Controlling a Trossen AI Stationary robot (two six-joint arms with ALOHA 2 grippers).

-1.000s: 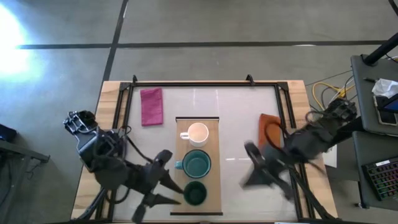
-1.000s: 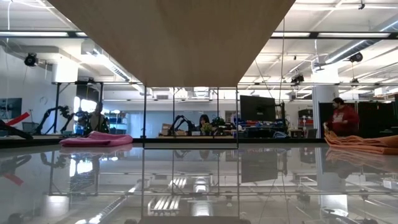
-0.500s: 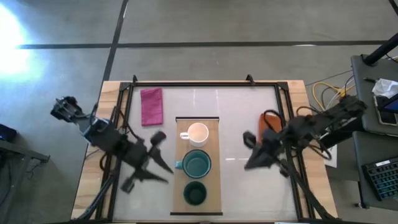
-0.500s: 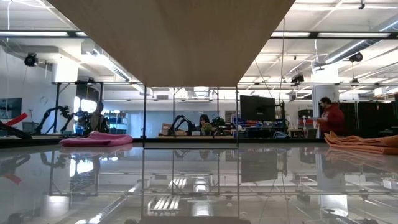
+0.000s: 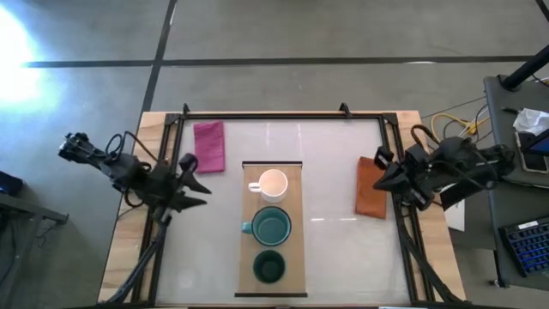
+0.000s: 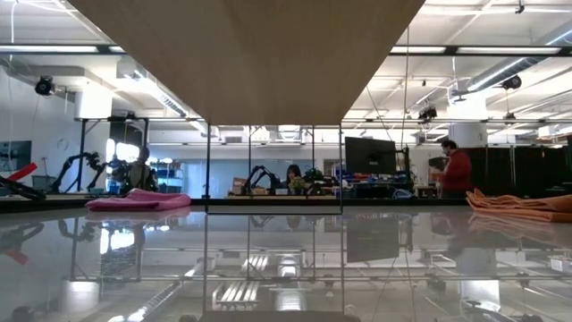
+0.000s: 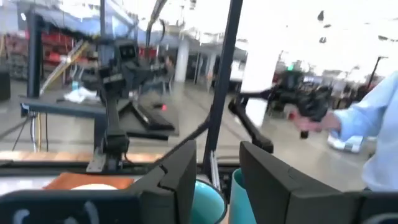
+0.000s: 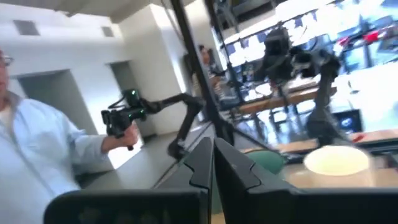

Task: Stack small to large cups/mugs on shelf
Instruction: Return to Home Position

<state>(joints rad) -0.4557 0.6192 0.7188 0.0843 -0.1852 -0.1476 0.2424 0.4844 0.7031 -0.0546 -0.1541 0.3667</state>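
Note:
The shelf [image 5: 295, 257] is a light-wood plank lying lengthwise in the middle of the table. Three cups stand on it in a row, apart from one another. The cream-white mug [image 5: 273, 184] is at the far end, the teal mug [image 5: 271, 227] in the middle, and the dark green cup [image 5: 269, 267] at the near end. My left gripper [image 5: 196, 182] is open near the table's left edge, pointing toward the shelf; its wrist view shows the teal mug [image 7: 208, 202] between its fingers, far off. My right gripper [image 5: 382, 167] is shut, over the table's right edge beside the orange cloth.
A pink folded cloth [image 5: 208, 146] lies far-left of the shelf. An orange folded cloth [image 5: 370, 189] lies right of it. A dark frame [image 5: 283, 114] runs round the table's edges. In the room beyond, a person's sleeve [image 7: 373, 124] and another robot stand show.
Both arms have drawn back from the table's middle. The left gripper moved from beside the dark green cup toward the left and far edges. The right gripper moved toward the right edge, past the orange cloth. The cups stayed in place.

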